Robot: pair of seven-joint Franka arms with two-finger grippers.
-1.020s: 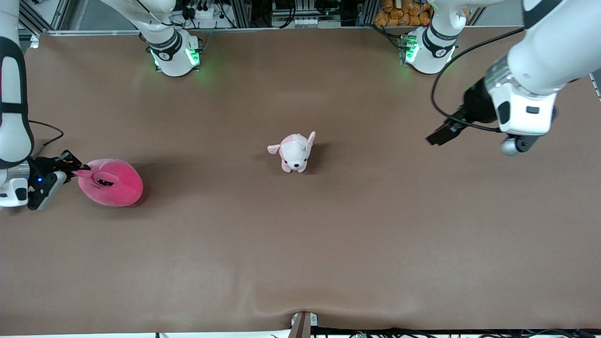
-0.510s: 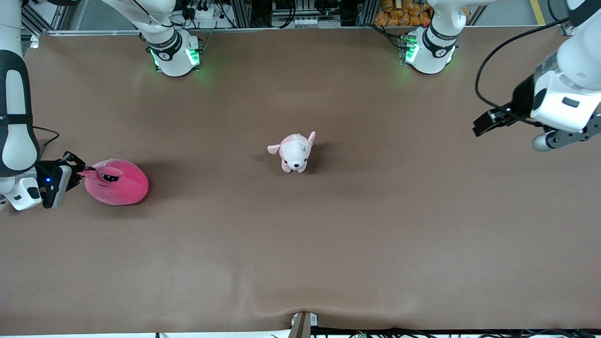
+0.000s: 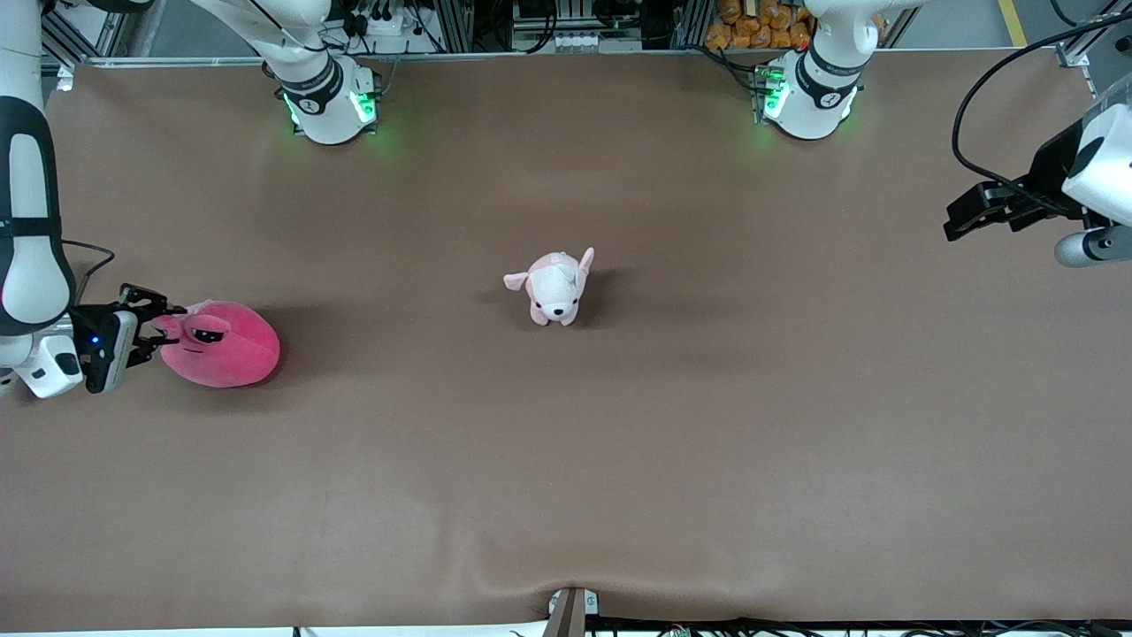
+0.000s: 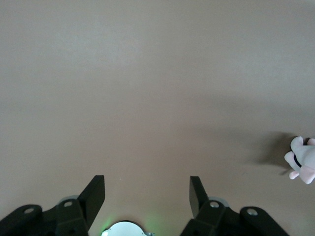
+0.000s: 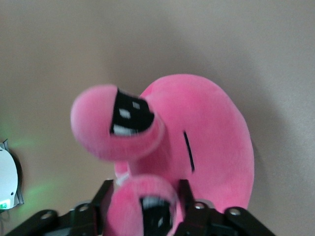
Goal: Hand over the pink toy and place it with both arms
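Right gripper (image 3: 152, 320) low at the right arm's end of the table, at 9 o'clock in the front view. Its fingers (image 5: 184, 196) are opening around one eye stalk (image 5: 144, 206) of the pink toy (image 3: 221, 343); the other eye (image 5: 120, 123) stands free just above the jaws in the right wrist view. The toy's body rests on the brown table (image 3: 566, 460), with the gripper at its 9 o'clock edge.

Small pale pink-and-white puppy plush (image 3: 555, 286) stands near the table centre, well apart from the toy, at roughly its 3 o'clock.

Left gripper (image 3: 964, 221) is raised over the left arm's end of the table, at 3 o'clock in the front view. Fingers (image 4: 96, 196) spread wide, nothing between them; bare table below, puppy at the edge of the left wrist view.
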